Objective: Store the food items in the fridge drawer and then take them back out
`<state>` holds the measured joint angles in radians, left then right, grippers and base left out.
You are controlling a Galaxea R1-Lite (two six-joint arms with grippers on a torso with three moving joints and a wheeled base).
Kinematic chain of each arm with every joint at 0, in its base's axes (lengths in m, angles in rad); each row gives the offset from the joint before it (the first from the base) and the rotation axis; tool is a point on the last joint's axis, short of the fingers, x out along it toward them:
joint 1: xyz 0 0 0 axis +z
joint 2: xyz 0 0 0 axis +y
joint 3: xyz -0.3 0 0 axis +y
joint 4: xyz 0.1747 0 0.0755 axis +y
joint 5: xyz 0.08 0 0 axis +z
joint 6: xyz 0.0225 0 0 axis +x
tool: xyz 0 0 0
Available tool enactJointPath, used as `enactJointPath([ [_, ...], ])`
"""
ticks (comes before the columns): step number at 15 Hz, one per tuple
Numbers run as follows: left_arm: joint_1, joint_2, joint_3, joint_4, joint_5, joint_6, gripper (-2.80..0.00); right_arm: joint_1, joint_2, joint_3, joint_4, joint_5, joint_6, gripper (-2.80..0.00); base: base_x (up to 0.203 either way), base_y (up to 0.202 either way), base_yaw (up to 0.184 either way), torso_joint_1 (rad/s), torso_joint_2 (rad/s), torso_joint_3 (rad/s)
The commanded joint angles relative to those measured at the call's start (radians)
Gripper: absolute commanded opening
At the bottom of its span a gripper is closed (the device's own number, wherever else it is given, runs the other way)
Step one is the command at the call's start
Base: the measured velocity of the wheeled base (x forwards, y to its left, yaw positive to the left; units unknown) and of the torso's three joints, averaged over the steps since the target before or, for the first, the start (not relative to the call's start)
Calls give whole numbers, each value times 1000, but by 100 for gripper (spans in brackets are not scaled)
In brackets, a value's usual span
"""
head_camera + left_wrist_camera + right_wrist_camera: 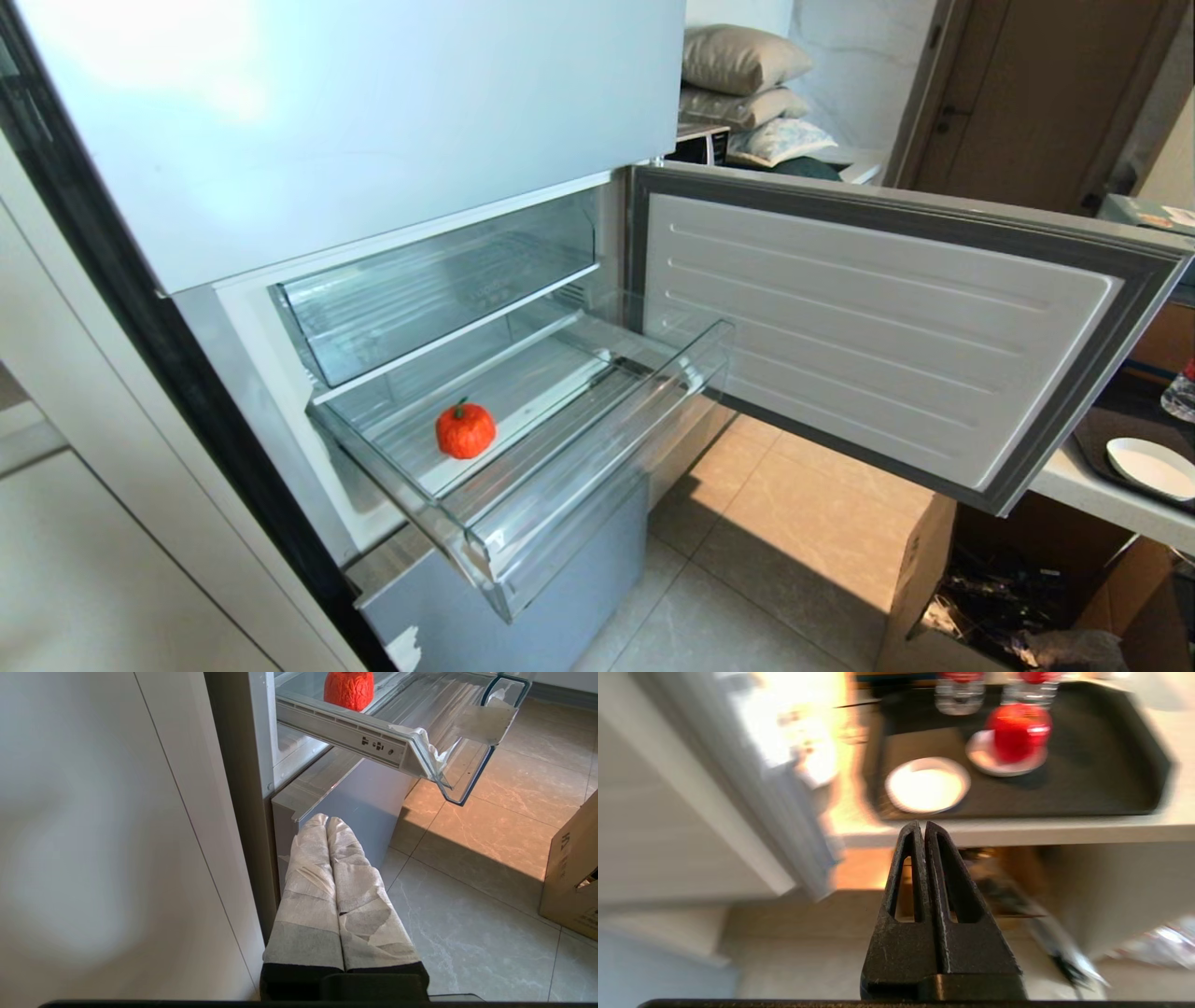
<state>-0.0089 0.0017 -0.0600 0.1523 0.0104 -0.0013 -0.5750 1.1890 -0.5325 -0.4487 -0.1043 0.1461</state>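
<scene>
Right claw [923,828], jaws pressed together and empty, before a counter [1017,830]; elsewhere, round orange-red fruit [465,430], green-stemmed, in the open clear fridge drawer [597,448].

A black tray [1111,788] bears a white dish [927,785], perhaps empty.

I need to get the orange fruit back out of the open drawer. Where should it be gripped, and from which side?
Grip the fruit across its round middle, coming from above: the drawer is pulled out and open-topped, and the stem points up, so the jaws probably fit best either side of it.
</scene>
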Motion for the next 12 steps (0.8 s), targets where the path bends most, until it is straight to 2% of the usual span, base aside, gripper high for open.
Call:
enactJointPath([
  [1, 0, 0, 0, 1, 0, 0, -280, -87, 224, -35, -77, -3, -12, -280, 0, 0, 0, 0, 0, 0],
  [2, 0, 0, 0, 1, 0, -1, -280, -121, 284, -44, -135, -4, -27, -280, 0, 0, 0, 0, 0, 0],
  [3, 0, 0, 0, 1, 0, 0, -280, -153, 344, -52, -199, -5, -46, 0, 0, 0, 0, 0, 0, 0],
  [7, 1, 0, 0, 1, 0, 0, -280, -217, 570, -143, -372, -4, -65, 0, 0, 0, 0, 0, 0, 0],
  [12, 1, 0, 0, 0, 0, 0, -280, -225, 877, -298, -637, 47, -43, 0, 0, 0, 0, 0, 0, 0],
])
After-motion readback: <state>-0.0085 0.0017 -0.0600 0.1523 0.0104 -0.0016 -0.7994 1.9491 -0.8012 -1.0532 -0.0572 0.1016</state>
